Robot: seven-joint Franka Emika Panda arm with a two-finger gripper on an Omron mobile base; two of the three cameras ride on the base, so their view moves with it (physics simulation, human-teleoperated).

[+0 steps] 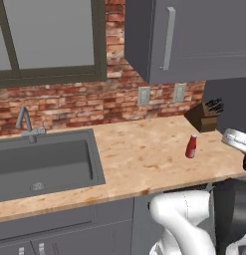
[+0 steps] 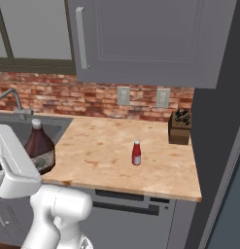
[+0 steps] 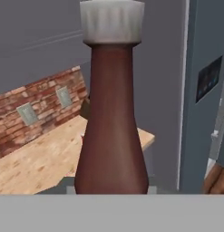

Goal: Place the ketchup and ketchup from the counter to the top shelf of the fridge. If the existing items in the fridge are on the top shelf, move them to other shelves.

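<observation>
Looking along the hand, we see the dark brown bottle [image 3: 112, 122] very close, standing tall with its ribbed white cap [image 3: 112, 21] on top. It stands right in the middle of the hand view, where the fingers would be, but we cannot see the fingers there, so we cannot tell for sure if the gripper is squeezing it. In the right base view the same dark brown bottle [image 2: 39, 146] sits up off the counter, just beside the white arm [image 2: 14, 165], in front of the sink [image 2: 56, 127]. The little red bottle [image 1: 191, 146] with a white cap stands upright on the tan counter [image 1: 139, 154], all alone, well apart from the brown one. We see the red bottle [image 2: 136, 152] in the right base view too, near the middle of the counter [image 2: 102, 155]. A dark knife block [image 1: 206, 115] sits at the back of the counter by the brick wall [image 1: 69, 99]. Two light switches [image 2: 123, 96] are on the bricks. A grey tap [image 1: 25, 123] rises behind the sink [image 1: 45, 164]. A grey cupboard [image 2: 150, 39] with a long handle hangs above the counter. Beside the brown bottle, in the hand view, we see the tall grey fridge [image 3: 202, 90] with its small black panel [image 3: 208, 78]. The fridge's right-hand door looks open.
</observation>
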